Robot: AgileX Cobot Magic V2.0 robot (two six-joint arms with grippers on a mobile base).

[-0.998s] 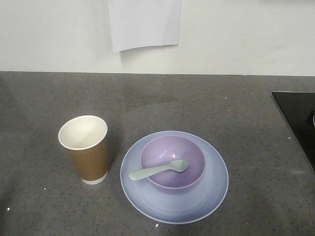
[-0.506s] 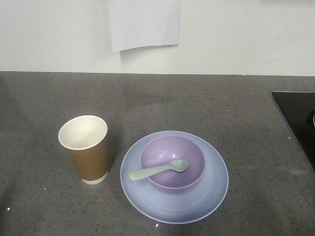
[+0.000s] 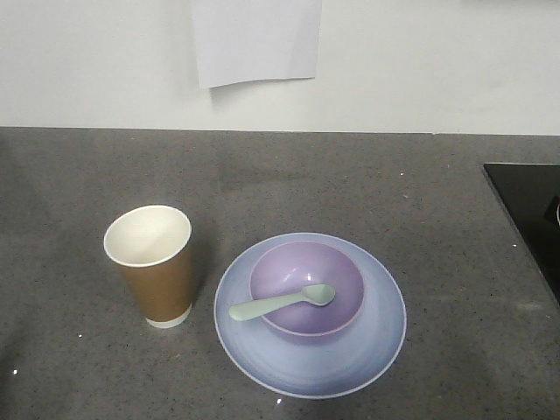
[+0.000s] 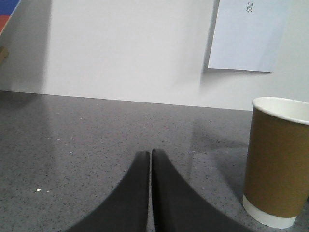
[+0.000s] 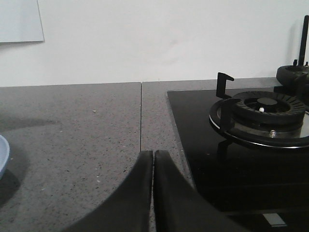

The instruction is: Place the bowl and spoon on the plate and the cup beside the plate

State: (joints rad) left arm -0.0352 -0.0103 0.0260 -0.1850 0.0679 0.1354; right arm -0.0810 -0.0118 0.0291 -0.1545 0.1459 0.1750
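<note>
Place setting on the grey countertop (image 3: 367, 184). The bowl (image 3: 306, 287) sits centred on the plate (image 3: 367, 350); the spoon (image 3: 282, 303) lies inside the bowl, handle over its left rim. The cup (image 3: 150, 265) stands upright just left of the plate, apart from it. Left gripper (image 4: 150, 153), fingers pressed together and empty, hovers left of the cup. Right gripper (image 5: 153, 153), likewise closed and empty, hovers right of the plate beside the gas hob (image 5: 260, 113).

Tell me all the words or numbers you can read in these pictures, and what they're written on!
"景": one small grey character printed near the top of the white paper sheet taped to the wall, seen in the left wrist view.
The cup, bowl, plate and spoon carry no writing.
No other text is visible anywhere.
</note>
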